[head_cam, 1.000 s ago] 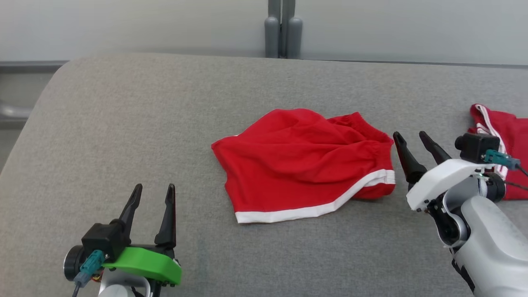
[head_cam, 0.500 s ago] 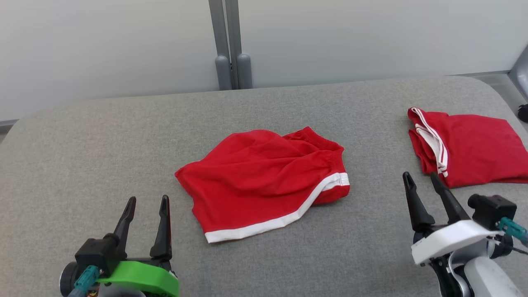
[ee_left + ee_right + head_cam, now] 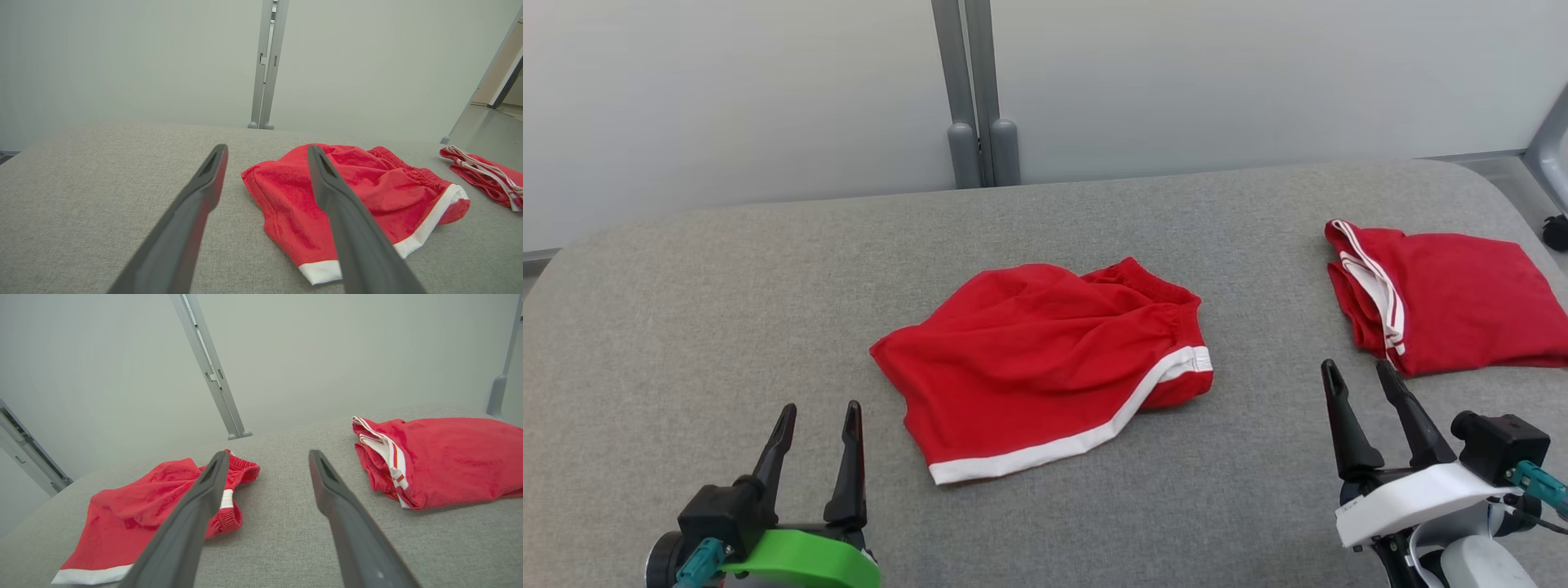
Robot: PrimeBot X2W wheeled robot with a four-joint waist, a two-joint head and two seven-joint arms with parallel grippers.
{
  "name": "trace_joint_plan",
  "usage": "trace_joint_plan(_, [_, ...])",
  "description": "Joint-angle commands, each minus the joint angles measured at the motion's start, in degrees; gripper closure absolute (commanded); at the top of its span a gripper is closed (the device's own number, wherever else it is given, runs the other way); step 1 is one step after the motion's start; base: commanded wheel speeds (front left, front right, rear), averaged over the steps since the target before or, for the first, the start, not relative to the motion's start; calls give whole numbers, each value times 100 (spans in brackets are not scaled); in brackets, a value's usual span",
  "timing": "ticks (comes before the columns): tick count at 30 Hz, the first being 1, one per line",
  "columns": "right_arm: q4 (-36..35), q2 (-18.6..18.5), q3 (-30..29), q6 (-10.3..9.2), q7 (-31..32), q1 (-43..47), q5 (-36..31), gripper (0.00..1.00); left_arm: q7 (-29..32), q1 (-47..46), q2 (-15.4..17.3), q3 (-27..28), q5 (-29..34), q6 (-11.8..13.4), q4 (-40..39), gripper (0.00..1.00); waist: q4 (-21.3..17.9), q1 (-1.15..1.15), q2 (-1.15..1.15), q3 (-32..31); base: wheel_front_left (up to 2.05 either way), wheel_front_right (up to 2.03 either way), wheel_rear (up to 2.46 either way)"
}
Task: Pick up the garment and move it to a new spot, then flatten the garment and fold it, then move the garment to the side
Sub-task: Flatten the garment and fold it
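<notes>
The garment, a pair of red shorts [image 3: 1045, 367] with white hem trim, lies folded over in the middle of the grey padded table [image 3: 727, 286]. In the left wrist view the shorts [image 3: 367, 192] sit ahead and to the right; in the right wrist view the shorts [image 3: 143, 506] sit ahead and to the left. My left gripper [image 3: 820, 407] is open at the near left, well short of the shorts, fingers empty [image 3: 266, 148]. At the near right my right gripper [image 3: 1356, 366] is open too, apart from the shorts' right edge, nothing between its fingers [image 3: 268, 453].
A second red garment [image 3: 1445, 298] with white stripes lies folded at the table's right end, just beyond my right gripper [image 3: 441, 461]. A grey post [image 3: 972, 98] stands against the pale wall behind the table. The table's far corners are rounded.
The head camera has swung right and up, bringing the right-hand garment into full view. My right gripper has drawn back from the shorts' right edge toward the near side. Both grippers stay open.
</notes>
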Motion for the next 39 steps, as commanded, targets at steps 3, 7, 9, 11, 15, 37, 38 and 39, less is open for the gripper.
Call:
trace_joint_plan(3, [-38,7,51,0,77,-18,-40,0,-14,27,-2,-7,41,-44,58,0,30,0,0,3,0,0,0])
trace_joint_plan(7, [-23,-11,170,0,203,-92,-25,0,194,2,7,-59,-62,-58,146,0,56,0,0,29,0,0,0])
trace_joint_plan(9, [39,-51,312,0,418,-194,47,0,439,-46,50,-150,-83,-119,202,0,75,0,0,68,0,0,0])
trace_joint_plan(11, [152,-112,446,0,691,-349,123,0,760,-109,7,-220,-259,-196,266,0,104,0,0,120,0,0,0])
trace_joint_plan(15, [446,-283,792,1,1381,-788,262,0,1415,-343,34,-459,-395,-443,326,0,189,0,0,284,0,0,0])
trace_joint_plan(37, [1420,-525,1595,0,2853,-2382,1326,61,3235,-1971,-596,-1038,-955,-659,1865,0,550,0,0,1366,0,0,0])
trace_joint_plan(38, [1432,-536,1618,0,2841,-2385,1338,61,3226,-1980,-606,-1028,-952,-635,1908,0,545,0,0,1367,0,0,0])
trace_joint_plan(39, [1437,-537,1641,0,2804,-2381,1374,64,3207,-1991,-619,-1025,-963,-636,1944,0,543,0,0,1365,0,0,0])
